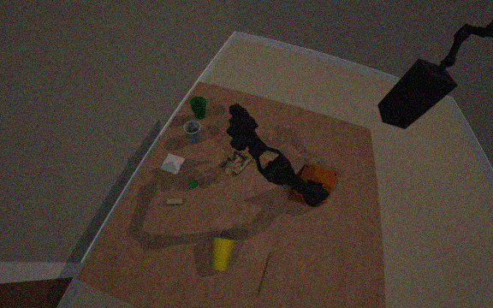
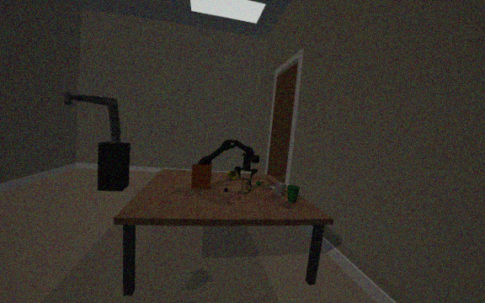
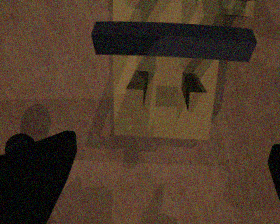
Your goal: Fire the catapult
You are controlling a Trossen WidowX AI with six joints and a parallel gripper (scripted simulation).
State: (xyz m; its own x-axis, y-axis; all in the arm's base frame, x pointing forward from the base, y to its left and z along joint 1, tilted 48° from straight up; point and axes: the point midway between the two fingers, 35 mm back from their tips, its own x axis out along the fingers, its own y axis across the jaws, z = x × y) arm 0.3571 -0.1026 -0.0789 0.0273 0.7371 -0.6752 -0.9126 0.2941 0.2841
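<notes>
The small wooden catapult (image 1: 237, 162) (image 2: 237, 185) stands near the middle of the table. In the wrist view the catapult (image 3: 167, 106) lies straight below me, with a dark bar (image 3: 171, 39) across its pale frame. My gripper (image 1: 243, 143) (image 2: 247, 173) (image 3: 174, 148) hangs just above it, open, with nothing between the fingers. A small green ball (image 1: 193, 183) lies on the table to the left of the catapult, apart from it. A pale mug (image 1: 192, 130) stands upright near the table's left edge.
A green cup (image 1: 198, 107) (image 2: 293, 193) stands beyond the mug. A white square object (image 1: 173, 163) and a small wooden block (image 1: 174, 201) lie near the ball. A yellow cup (image 1: 222, 253) stands at the front. The arm's orange base (image 1: 317, 176) (image 2: 201, 176) is on the right.
</notes>
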